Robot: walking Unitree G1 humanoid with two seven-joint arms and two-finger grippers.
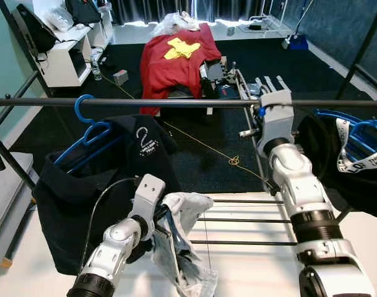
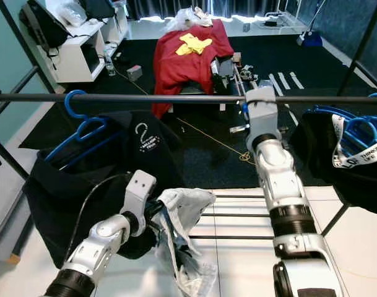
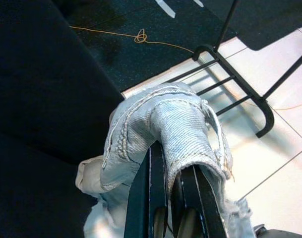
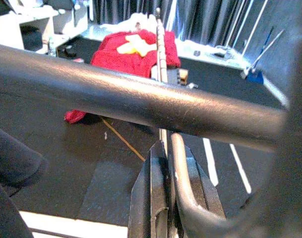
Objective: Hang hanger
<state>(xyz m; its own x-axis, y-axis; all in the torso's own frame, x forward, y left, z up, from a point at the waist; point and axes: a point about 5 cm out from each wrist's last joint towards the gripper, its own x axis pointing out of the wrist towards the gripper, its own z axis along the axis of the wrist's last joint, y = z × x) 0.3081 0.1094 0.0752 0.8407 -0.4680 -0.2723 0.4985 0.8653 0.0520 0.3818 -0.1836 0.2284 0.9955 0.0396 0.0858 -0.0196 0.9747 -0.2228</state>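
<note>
The right gripper (image 1: 267, 106), closed on a hanger's hook (image 4: 183, 198), holds it at the rail (image 1: 145, 103) but seemingly not yet over it, while the left gripper (image 1: 168, 218), below the rail, pinches the pale jeans (image 1: 182, 238).

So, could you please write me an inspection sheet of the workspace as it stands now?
Surface: white tiled floor under a black clothes rail.
Job's things: hanger hook held in the right gripper's fingers just below the rail, not over it; pale denim garment below.
Clutter: black shirt on a blue hanger; more blue hangers with dark clothes at the right.
Grippers: right gripper raised at the rail; left gripper shut on the denim.
Cables: orange cord across the dark carpet.
Surroundings: red cloth, white shelf unit.
</note>
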